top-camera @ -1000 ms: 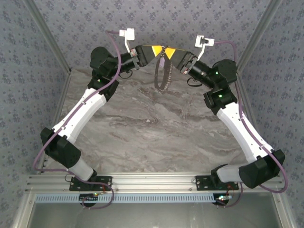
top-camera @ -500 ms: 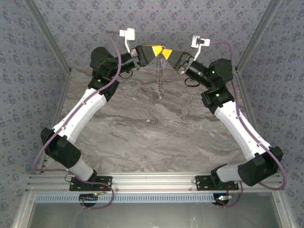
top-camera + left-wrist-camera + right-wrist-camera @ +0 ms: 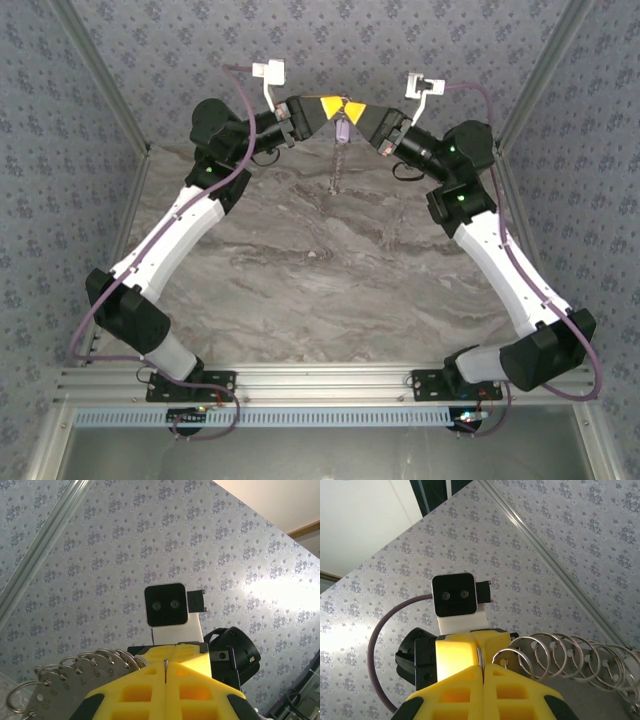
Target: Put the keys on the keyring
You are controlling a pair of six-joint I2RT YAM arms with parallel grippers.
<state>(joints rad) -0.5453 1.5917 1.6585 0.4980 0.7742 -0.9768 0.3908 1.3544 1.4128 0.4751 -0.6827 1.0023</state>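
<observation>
The keyring point(image 3: 339, 160) hangs in the air above the far part of the table point(image 3: 300, 270), pinched at its top between the two end effectors, and in the top view it shows edge-on as a thin, short vertical streak. A second ago it faced the camera as an open oval loop; half a second ago it had already turned to a narrow sliver that reached lower than it does now. A small lilac-purple fob point(image 3: 343, 130) shows just under the fingertips, where no such colour stood out before; it is too small to tell how it sits on the hoop. In the left wrist view the keyring's point(image 3: 75, 672) row of small rings and silvery numbered tags point(image 3: 60, 687) fans out to the left of the yellow fingers. In the right wrist view the same coil of rings point(image 3: 560, 652) spreads to the right. The left end effector point(image 3: 333, 103) is closed, with a thin metal wire of the hoop clamped in the seam between its fingers point(image 3: 135, 690). The right end effector point(image 3: 354, 107) is likewise closed on a metal piece of the keyring, its tips meeting the left's. The right arm sits slightly further left than a second ago, while the left arm is unchanged.
</observation>
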